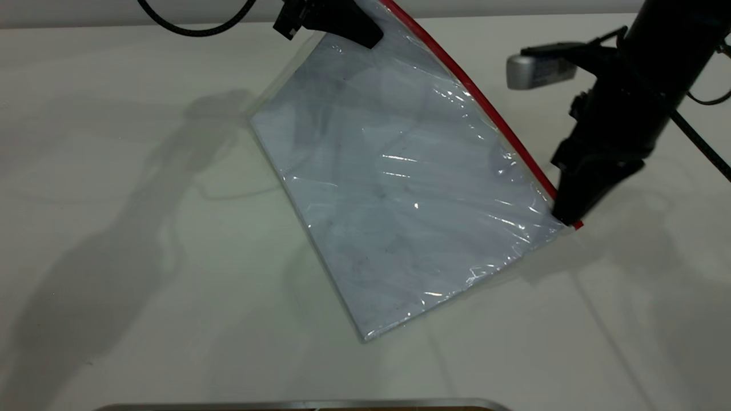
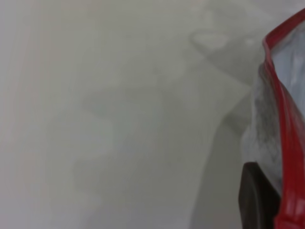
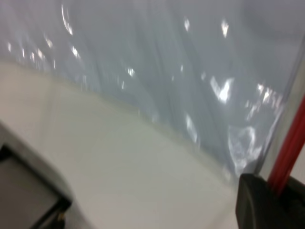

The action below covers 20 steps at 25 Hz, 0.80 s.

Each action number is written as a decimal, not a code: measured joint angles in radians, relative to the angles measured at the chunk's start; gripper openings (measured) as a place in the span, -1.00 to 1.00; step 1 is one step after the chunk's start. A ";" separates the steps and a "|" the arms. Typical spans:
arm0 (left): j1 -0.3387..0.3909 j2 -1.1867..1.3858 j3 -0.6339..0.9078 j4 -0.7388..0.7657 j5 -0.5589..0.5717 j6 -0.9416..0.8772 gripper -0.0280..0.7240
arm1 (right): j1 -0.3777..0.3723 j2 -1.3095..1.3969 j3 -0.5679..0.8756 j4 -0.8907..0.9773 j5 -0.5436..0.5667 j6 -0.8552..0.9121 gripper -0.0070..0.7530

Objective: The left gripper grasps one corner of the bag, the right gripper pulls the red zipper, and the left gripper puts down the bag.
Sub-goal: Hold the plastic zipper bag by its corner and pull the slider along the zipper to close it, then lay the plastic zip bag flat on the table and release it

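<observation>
The bag hangs tilted over the white table, its lowest corner touching the surface. The red zipper runs down its right edge. At the top of the exterior view, my left gripper is shut on the bag's upper corner, which runs up past the fingers, out of the picture. In the left wrist view, one black finger presses against the red zipper. My right gripper is shut on the lower end of the red zipper, hiding the slider. In the right wrist view, the red zipper enters between the black fingers.
A silver-grey box sits on the right wrist. A black cable loops at the top left. A metal edge lies along the table's near side. Bare white table spreads left of and below the bag.
</observation>
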 joint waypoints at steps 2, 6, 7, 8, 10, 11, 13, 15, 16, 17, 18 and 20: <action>0.000 0.000 0.000 -0.001 0.000 0.000 -0.77 | 0.000 0.000 0.000 -0.014 0.009 0.041 -0.83; 0.000 0.000 0.000 -0.001 0.000 0.000 -0.77 | 0.000 0.000 0.000 -0.019 0.008 0.070 -0.79; 0.000 0.000 0.000 0.001 0.000 -0.001 -0.77 | 0.000 0.000 0.000 -0.023 0.008 0.071 -0.76; 0.000 0.000 0.000 0.005 0.000 -0.008 -0.76 | 0.000 0.000 0.000 -0.028 0.010 0.071 -0.69; 0.005 0.000 -0.002 0.012 0.000 -0.037 -0.73 | -0.001 0.000 0.001 -0.029 0.012 0.073 -0.52; 0.007 0.000 -0.002 0.016 0.000 -0.063 -0.70 | -0.002 0.000 0.001 -0.023 0.011 0.074 -0.39; 0.008 0.000 -0.003 0.016 0.000 -0.114 -0.58 | -0.002 0.000 0.001 -0.018 0.005 0.074 -0.12; 0.008 -0.001 -0.004 0.017 0.000 -0.171 -0.41 | -0.002 0.000 0.001 -0.015 -0.007 0.074 0.18; 0.008 -0.002 -0.004 0.021 0.000 -0.200 -0.29 | -0.002 0.000 0.001 -0.015 -0.012 0.075 0.29; 0.008 -0.003 -0.004 0.027 0.000 -0.224 -0.16 | -0.002 0.000 0.001 -0.015 -0.017 0.075 0.41; 0.008 -0.005 -0.005 0.040 0.000 -0.254 -0.05 | -0.002 0.000 0.001 -0.015 -0.024 0.075 0.50; 0.008 -0.009 -0.006 0.084 0.000 -0.299 0.20 | -0.002 0.000 0.001 -0.015 -0.034 0.075 0.60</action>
